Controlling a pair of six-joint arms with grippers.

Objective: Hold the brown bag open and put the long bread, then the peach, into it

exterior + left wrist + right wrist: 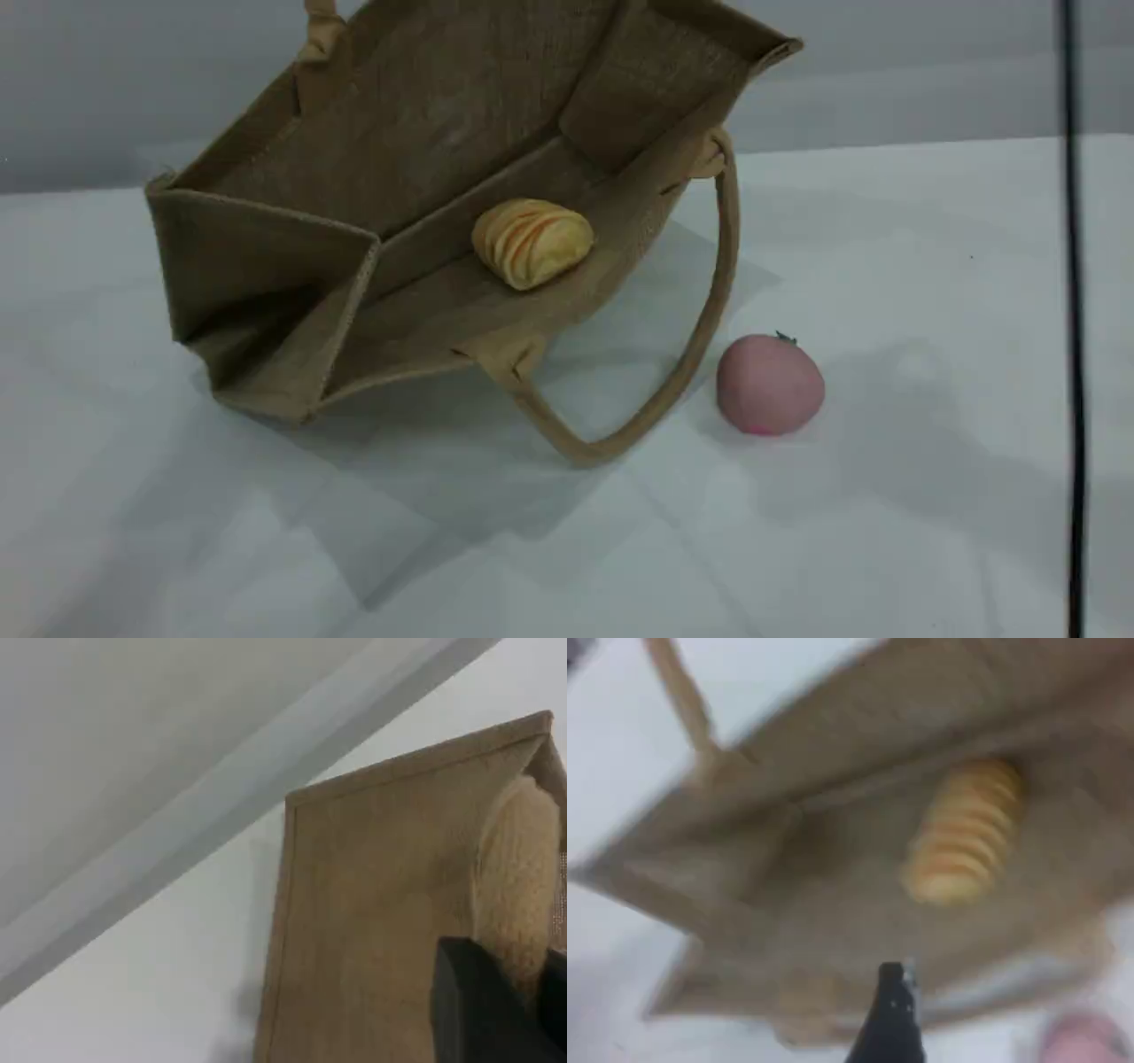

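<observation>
Long bread (532,241) lies inside the tipped brown bag (292,266); left gripper (496,1010) clenched on its upper handle (518,886), right gripper (893,1010) released above. Peach (769,385) sits just beside the lower handle (700,337), open table (886,532) around.

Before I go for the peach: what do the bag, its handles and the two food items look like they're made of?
The brown bag: coarse woven jute or burlap by its visible weave, matte, with bound edges. Its handle: thick beige padded cord or webbing, apparently soft. The long bread: probably foam or soft plastic; smooth, matte ridges. The peach: likely the same, with a dull, even pink skin.
</observation>
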